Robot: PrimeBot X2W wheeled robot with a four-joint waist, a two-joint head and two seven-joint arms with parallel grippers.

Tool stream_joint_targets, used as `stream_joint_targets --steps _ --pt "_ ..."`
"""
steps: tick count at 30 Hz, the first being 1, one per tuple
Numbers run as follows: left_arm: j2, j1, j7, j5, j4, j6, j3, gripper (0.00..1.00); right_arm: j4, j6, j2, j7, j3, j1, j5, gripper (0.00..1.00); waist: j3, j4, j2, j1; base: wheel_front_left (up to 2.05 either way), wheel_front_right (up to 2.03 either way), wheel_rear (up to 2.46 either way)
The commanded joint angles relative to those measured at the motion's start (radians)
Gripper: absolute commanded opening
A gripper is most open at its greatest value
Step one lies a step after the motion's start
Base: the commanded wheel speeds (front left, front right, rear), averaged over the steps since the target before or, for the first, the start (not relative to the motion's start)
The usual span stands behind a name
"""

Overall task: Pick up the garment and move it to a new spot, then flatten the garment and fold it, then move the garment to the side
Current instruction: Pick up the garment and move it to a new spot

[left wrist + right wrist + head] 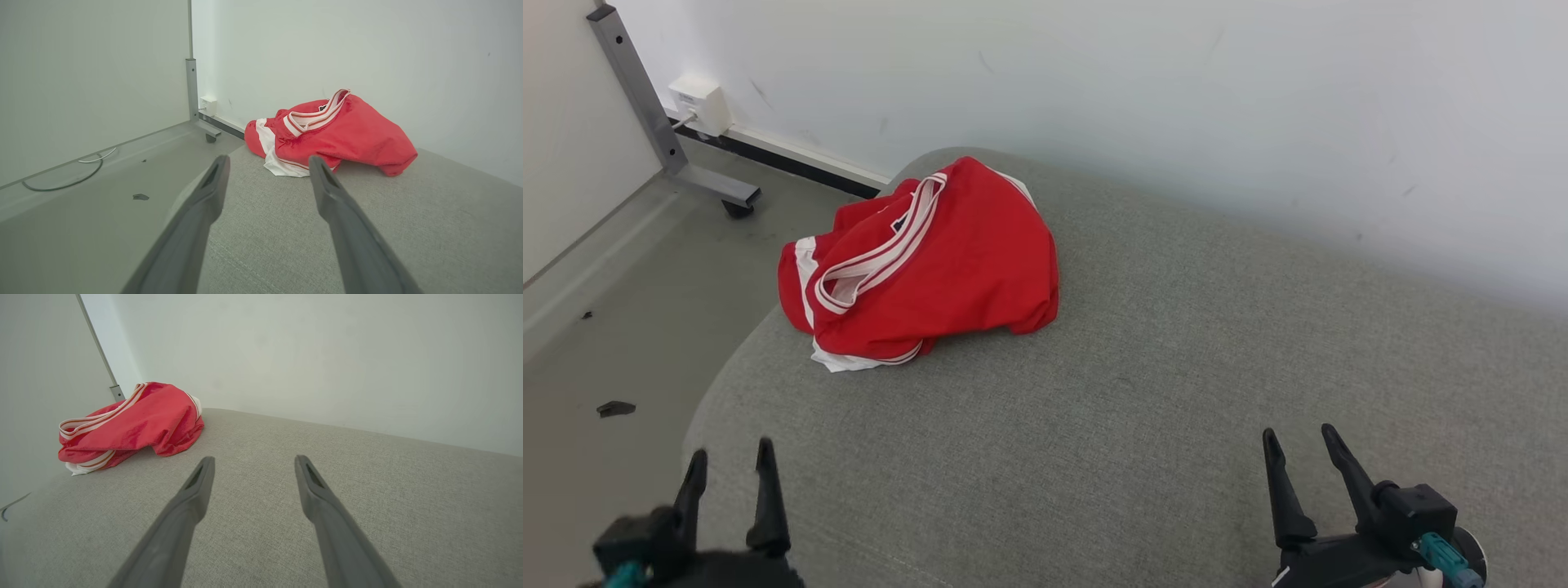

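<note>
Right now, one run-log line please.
crumpled red garment with white trim: on grey fabric surface, untouched | left gripper: open | right gripper: open

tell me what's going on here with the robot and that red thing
Nothing is being handled yet. A crumpled red garment with white trim lies in a heap near the far left corner of a grey fabric-covered surface. The left gripper and the right gripper both hover open and empty at the near side, well apart from the garment. The pick-up has not begun.
</note>
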Motion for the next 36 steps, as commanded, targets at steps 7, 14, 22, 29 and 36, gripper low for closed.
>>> stream_joint_targets --steps 7,14,22,29,36 --pt "0.051 -0.331 0.233 -0.135 0.172 -0.060 -0.028 1.00 -0.043 -0.002 -0.002 0.012 0.008 -0.012 -0.042 1.00 0.087 -0.039 0.0000 0.0000 0.00 0.00 0.00" --pt "0.102 -0.673 0.488 -0.395 0.359 -0.058 0.054 1.00 -0.134 -0.002 -0.009 0.067 0.046 -0.111 -0.102 1.00 0.296 -0.173 0.0000 0.0000 0.00 0.00 0.00" --pt "0.164 -0.842 0.683 -0.535 0.429 0.040 0.163 1.00 -0.205 -0.002 -0.015 0.078 0.074 -0.161 -0.107 1.00 0.441 -0.286 0.0000 0.0000 0.00 0.00 0.00" --pt "0.269 -0.840 0.809 -0.528 0.370 0.149 0.199 1.00 -0.226 -0.002 -0.006 0.056 0.092 -0.176 -0.088 1.00 0.513 -0.402 0.0000 0.0000 0.00 0.00 0.00" --pt "0.341 -0.761 0.859 -0.443 0.266 0.202 0.156 1.00 -0.217 -0.002 -0.003 0.039 0.102 -0.187 -0.074 1.00 0.539 -0.460 0.0000 0.0000 0.00 0.00 0.00"
